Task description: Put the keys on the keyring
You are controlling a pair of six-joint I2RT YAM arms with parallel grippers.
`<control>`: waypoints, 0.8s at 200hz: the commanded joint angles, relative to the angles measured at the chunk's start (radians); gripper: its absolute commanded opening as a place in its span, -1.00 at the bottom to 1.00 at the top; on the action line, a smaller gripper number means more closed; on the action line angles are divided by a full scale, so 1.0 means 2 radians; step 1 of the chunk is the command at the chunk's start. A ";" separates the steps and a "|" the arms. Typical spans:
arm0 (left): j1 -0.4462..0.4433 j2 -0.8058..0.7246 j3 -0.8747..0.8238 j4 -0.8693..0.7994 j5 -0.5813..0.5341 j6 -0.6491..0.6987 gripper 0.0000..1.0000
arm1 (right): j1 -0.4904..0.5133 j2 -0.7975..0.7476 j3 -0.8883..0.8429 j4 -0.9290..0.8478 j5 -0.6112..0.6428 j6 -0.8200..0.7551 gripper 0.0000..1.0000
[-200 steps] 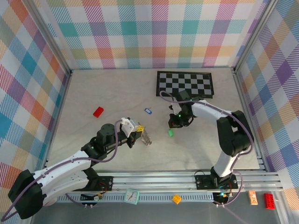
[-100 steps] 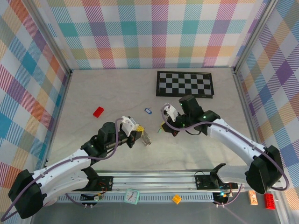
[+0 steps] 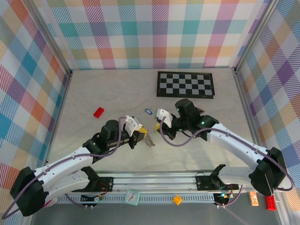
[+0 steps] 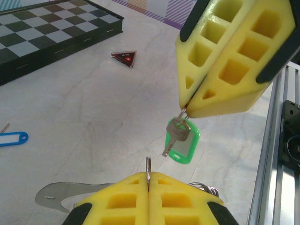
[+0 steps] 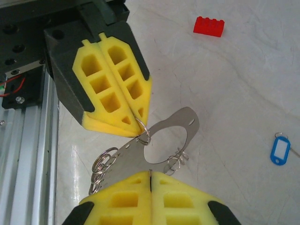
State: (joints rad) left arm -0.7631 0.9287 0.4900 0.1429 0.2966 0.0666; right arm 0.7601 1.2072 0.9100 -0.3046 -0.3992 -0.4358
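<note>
My left gripper (image 4: 148, 177) is shut on a small split ring (image 4: 148, 165) of the keyring (image 5: 183, 123), a silvery flat plate with a big hole and several rings hung on it. The plate hangs well above the table under the left gripper (image 5: 137, 124). My right gripper (image 4: 186, 110) is shut on the ring of the green key (image 4: 183, 145), whose metal key and green tag dangle a little beyond the held split ring. In the top view the two grippers (image 3: 140, 136) (image 3: 160, 125) nearly meet tip to tip. The blue key (image 3: 148, 111) lies on the table behind them.
A red block (image 3: 98, 112) lies at the left. The chequered board (image 3: 185, 84) lies at the back, with a small red triangle (image 4: 124, 57) near it. The metal rail (image 3: 187, 180) runs along the near edge.
The right arm has swung left from where the green key lay and carried it up to the left gripper. The left gripper has stayed almost in place with the keyring.
</note>
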 commanded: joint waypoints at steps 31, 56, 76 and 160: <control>0.003 0.000 0.019 0.012 0.013 -0.006 -1.00 | 0.018 0.002 -0.002 0.038 0.007 -0.036 -1.00; 0.003 0.001 0.018 0.013 0.015 -0.007 -1.00 | 0.024 0.005 -0.003 0.045 0.019 -0.037 -1.00; 0.003 0.001 0.017 0.016 0.014 -0.008 -1.00 | 0.029 0.011 -0.001 0.046 0.029 -0.043 -1.00; 0.003 0.003 0.009 0.029 0.003 -0.024 -1.00 | 0.044 0.026 -0.007 0.061 0.052 -0.041 -1.00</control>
State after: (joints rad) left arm -0.7631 0.9344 0.4908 0.1402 0.3046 0.0433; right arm 0.8375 1.2461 0.9062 -0.2111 -0.2974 -0.5030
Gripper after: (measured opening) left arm 0.042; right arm 0.046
